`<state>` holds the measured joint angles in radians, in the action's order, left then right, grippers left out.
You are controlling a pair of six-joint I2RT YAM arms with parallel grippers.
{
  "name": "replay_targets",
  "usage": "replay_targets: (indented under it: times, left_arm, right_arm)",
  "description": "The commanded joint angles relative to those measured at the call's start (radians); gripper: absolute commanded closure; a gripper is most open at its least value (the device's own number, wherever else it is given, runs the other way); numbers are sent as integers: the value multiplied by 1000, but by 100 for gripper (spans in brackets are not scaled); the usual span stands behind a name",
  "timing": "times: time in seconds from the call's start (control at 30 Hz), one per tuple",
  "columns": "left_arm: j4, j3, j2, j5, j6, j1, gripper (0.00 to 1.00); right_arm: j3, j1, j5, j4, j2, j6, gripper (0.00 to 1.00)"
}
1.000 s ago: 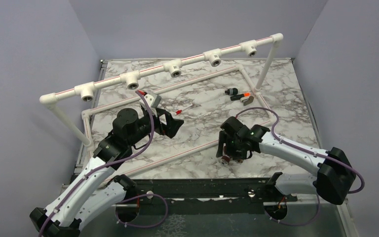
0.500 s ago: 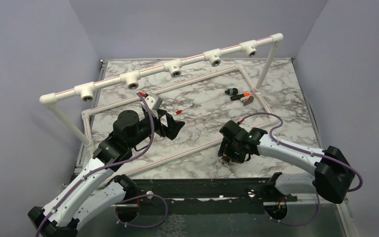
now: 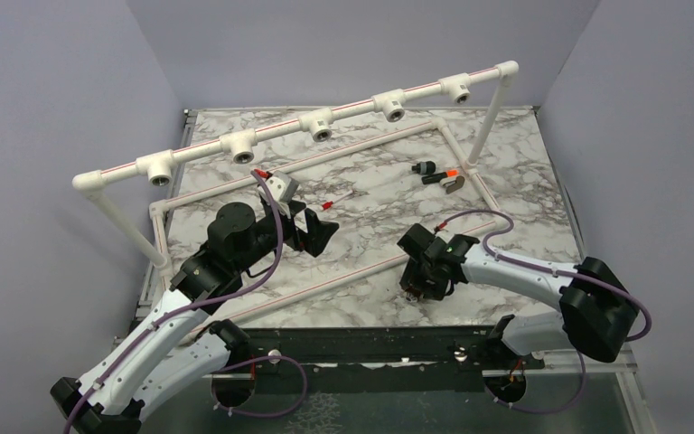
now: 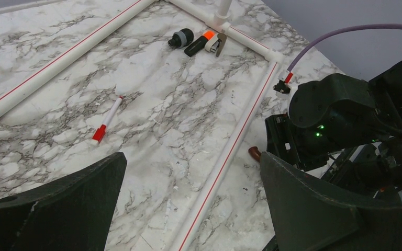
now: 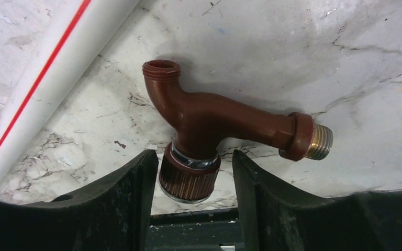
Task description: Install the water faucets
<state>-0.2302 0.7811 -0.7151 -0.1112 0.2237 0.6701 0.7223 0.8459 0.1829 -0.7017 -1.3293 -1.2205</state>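
The reddish-brown faucet [image 5: 214, 123] lies flat on the marble table, with its bent spout to the upper left and its brass threaded end to the right. My right gripper [image 5: 191, 157] is open, and its fingers straddle the faucet's ribbed knob with small gaps on both sides. In the top view that gripper [image 3: 420, 285] is low at the front of the table, and only a bit of the faucet [image 3: 410, 291] shows. My left gripper [image 3: 321, 231] is open and empty above the table's left middle. In the left wrist view the faucet's spout tip [image 4: 254, 152] peeks out beside the right arm.
A raised white pipe with several tee fittings [image 3: 316, 122] spans the back. A white floor pipe with a red stripe [image 3: 361, 268] runs just left of the faucet. A red-capped white stick [image 4: 107, 120] and small black and orange parts [image 3: 434, 172] lie farther back.
My right gripper has shifted slightly left and settled lower over the faucet. My left arm has barely moved.
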Motion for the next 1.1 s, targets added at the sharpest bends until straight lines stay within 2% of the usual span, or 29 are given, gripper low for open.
replay_targets:
  times: [0.0, 0.13, 0.3, 0.5, 0.73, 0.83, 1.07]
  left_arm:
    - [-9, -7, 10, 20, -9, 8, 1]
    - [-9, -8, 5, 22, -7, 11, 1]
    - [-9, -7, -1, 29, -7, 10, 1]
    - [-16, -4, -14, 44, -7, 10, 1]
    - [-48, 33, -53, 70, 1, 10, 1]
    - [-81, 68, -78, 81, 13, 9, 1]
    - [-194, 154, -116, 104, 59, 10, 1]
  right_arm:
    - [-20, 15, 29, 36, -23, -29, 42]
    - [-25, 19, 26, 44, -25, -26, 50]
    - [-37, 20, 21, 38, -4, -14, 65]
    - [-38, 22, 14, -5, 61, 39, 99]
    - [-45, 26, -46, -12, 190, 199, 99]
    - [-26, 31, -83, 20, 243, 320, 100]
    - [97, 56, -122, 67, 245, 556, 99]
